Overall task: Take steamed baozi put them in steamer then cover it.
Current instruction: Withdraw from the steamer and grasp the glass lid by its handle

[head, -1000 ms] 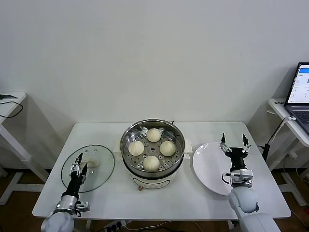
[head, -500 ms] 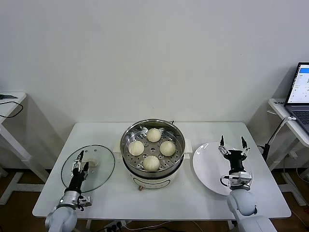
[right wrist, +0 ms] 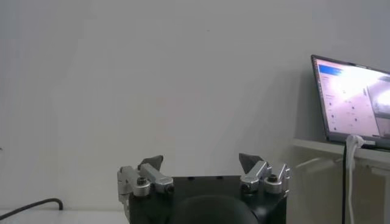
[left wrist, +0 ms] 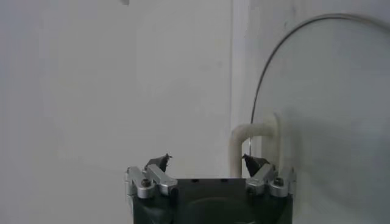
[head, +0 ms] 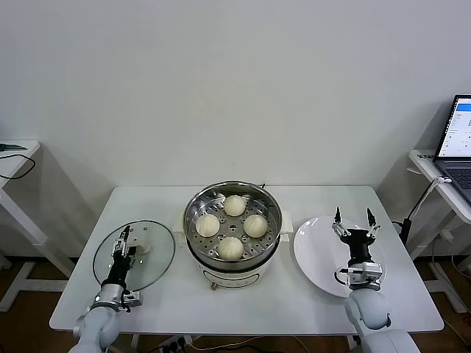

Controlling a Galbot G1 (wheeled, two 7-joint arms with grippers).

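The steamer (head: pixel 232 193) stands mid-table with several cream-white baozi (head: pixel 230 248) on its perforated tray. The cover (head: pixel 151 265), a clear glass lid, lies flat on the table to the steamer's left, its white handle (head: pixel 142 247) at the centre. My left gripper (head: pixel 125 241) hovers over the lid, open. In the left wrist view the handle (left wrist: pixel 253 135) sits just beyond one fingertip (left wrist: pixel 253 163) of that gripper (left wrist: pixel 207 161), with the lid's rim (left wrist: pixel 274 58) curving away. My right gripper (head: pixel 352 219) stands open over the white plate, nothing between its fingers (right wrist: pixel 201 163).
An empty white plate (head: pixel 318 257) lies right of the steamer. A laptop (head: pixel 459 136) sits on a side table at far right, with a cable (head: pixel 419 202) hanging. Another small table (head: pixel 13 158) stands at far left. The table's front edge (head: pixel 243 323) is close to both arms.
My left gripper has moved forward over the lid to its handle, and its jaws are still fully open. The right arm has barely shifted, sinking a little.
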